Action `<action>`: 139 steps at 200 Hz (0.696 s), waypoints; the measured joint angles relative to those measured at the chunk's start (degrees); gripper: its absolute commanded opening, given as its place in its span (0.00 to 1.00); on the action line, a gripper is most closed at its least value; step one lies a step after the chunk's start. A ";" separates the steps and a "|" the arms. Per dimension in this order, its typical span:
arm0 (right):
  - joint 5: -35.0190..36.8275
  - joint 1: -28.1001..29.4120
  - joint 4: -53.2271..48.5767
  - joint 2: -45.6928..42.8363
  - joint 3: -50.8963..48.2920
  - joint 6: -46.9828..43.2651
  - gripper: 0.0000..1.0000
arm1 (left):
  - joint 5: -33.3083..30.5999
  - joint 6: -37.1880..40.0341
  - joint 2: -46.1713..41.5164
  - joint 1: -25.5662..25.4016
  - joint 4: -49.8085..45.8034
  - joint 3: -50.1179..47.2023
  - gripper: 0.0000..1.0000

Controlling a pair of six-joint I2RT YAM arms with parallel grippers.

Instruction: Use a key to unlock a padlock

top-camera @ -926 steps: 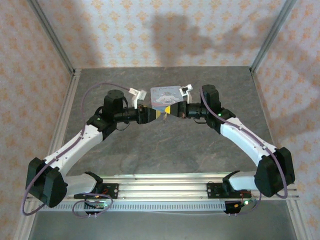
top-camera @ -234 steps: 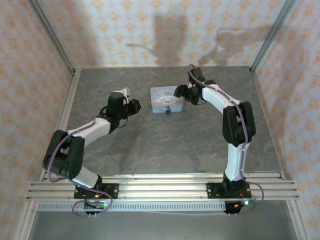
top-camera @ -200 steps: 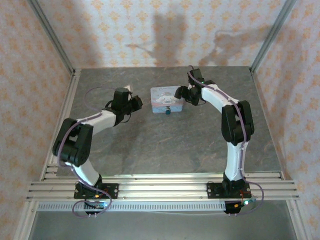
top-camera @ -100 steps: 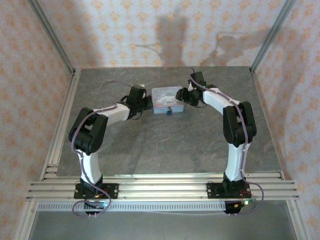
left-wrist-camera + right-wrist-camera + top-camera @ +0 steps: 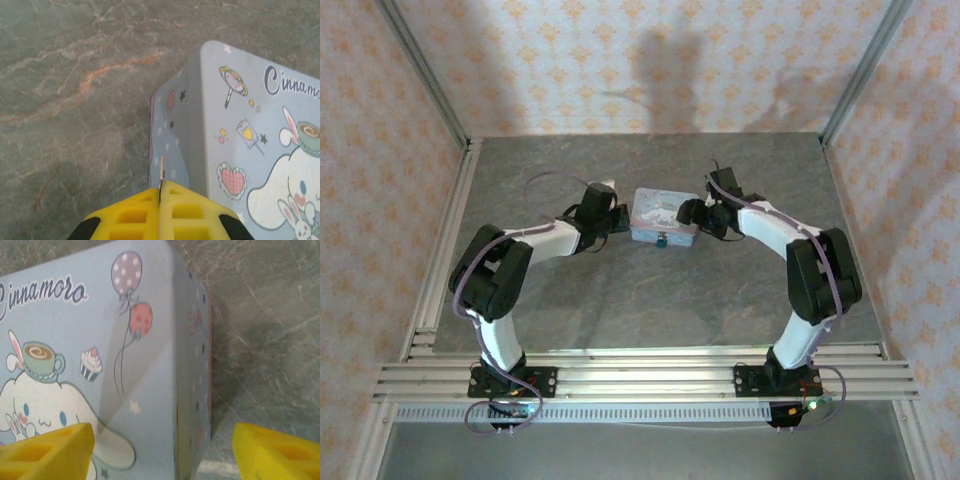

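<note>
The grey marbled table (image 5: 620, 300) carries a pale blue cartoon tin (image 5: 662, 215) at the centre of the top view. The left gripper (image 5: 613, 216) sits just beside the tin's left end and the right gripper (image 5: 690, 212) at its right end. In the left wrist view the yellow fingers (image 5: 135, 215), cut off by the lower edge, are pressed together on a thin key blade (image 5: 161, 172); its bow is hidden. In the right wrist view the right gripper's jaws stand spread at the lower corners, holding nothing. The padlock (image 5: 661, 240) is a small teal-blue shape at the tin's near wall.
</note>
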 measured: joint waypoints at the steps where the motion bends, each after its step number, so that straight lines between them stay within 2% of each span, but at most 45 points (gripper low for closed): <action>1: 0.02 0.02 -0.09 -0.13 -0.09 0.02 0.74 | 0.00 0.04 -0.09 -0.02 -0.02 -0.15 0.00; 36: 6.78 3.04 -2.73 -9.42 -4.96 -0.90 0.73 | 0.17 0.50 -2.71 0.02 -0.02 -3.50 0.00; 74: 15.80 13.68 -1.44 -17.62 -10.60 0.57 0.67 | 0.26 0.55 -4.66 0.42 -0.02 -4.68 0.00; 96: 18.40 17.59 0.81 -16.02 -13.31 3.69 0.62 | 0.39 0.50 -4.87 0.96 0.00 -4.85 0.00; 139: 21.64 20.35 2.86 -4.24 -9.84 7.80 0.56 | 1.51 0.44 -6.08 2.54 0.20 -8.04 0.00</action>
